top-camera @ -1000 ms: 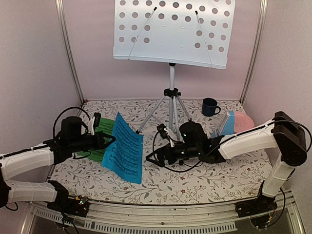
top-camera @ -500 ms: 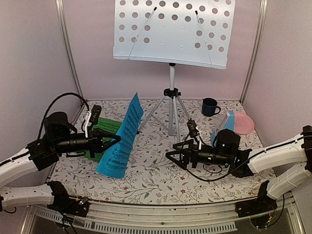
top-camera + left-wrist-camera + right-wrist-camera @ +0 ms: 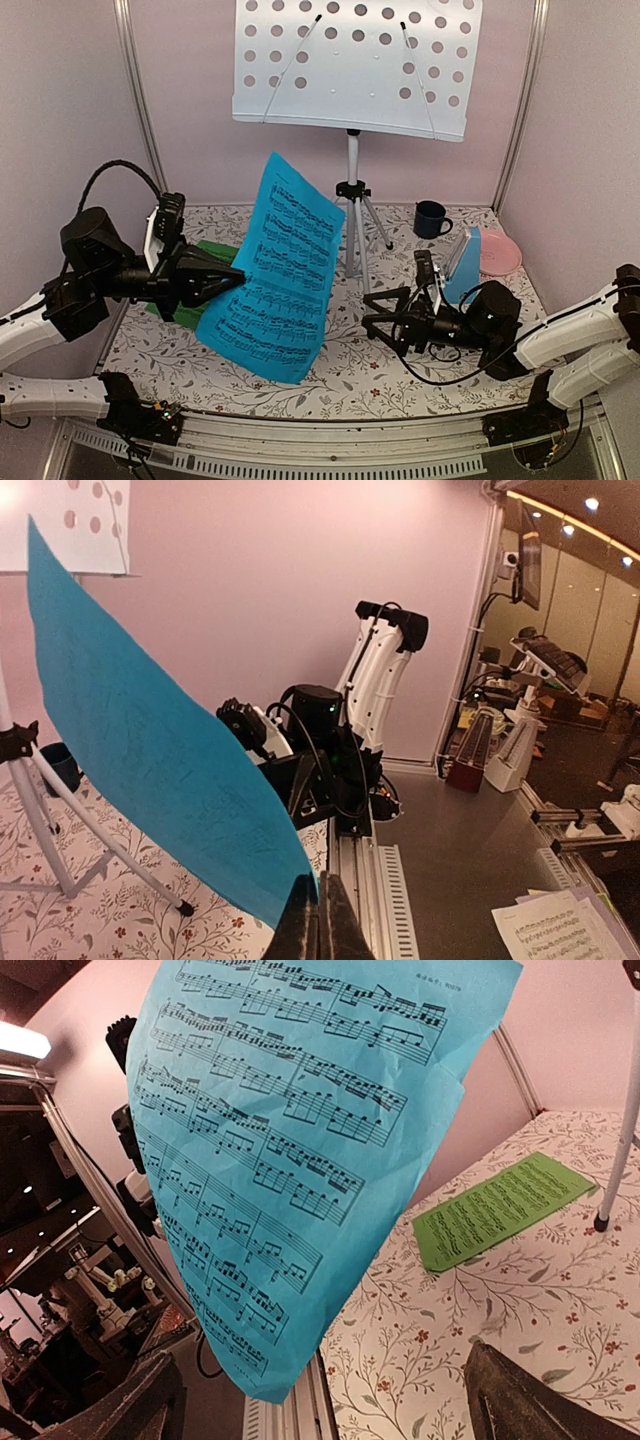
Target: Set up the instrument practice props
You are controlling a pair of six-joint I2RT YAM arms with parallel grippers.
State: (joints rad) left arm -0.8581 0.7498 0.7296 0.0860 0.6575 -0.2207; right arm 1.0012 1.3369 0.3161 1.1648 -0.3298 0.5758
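My left gripper (image 3: 238, 278) is shut on the lower left edge of the blue music sheet (image 3: 278, 268) and holds it up in the air, printed side facing right. In the left wrist view the closed fingertips (image 3: 322, 885) pinch the sheet's side edge. My right gripper (image 3: 374, 318) hovers open to the right of the sheet, nothing between its fingers (image 3: 130, 1400); the blue sheet (image 3: 300, 1130) fills much of its view. The green music sheet (image 3: 500, 1210) lies flat on the table, partly hidden behind the left arm (image 3: 218, 252). The music stand (image 3: 350, 65) rises at the back. The blue metronome (image 3: 462, 262) stands at the right.
A dark blue mug (image 3: 431, 218) sits at the back right, a pink plate (image 3: 502, 250) behind the metronome. The stand's tripod legs (image 3: 352, 215) spread over the table's middle back. Pink walls close in on three sides.
The left arm has raised the blue sheet and swung it so that its printed face shows. The right arm has drawn back to the right, away from the sheet, jaws wide.
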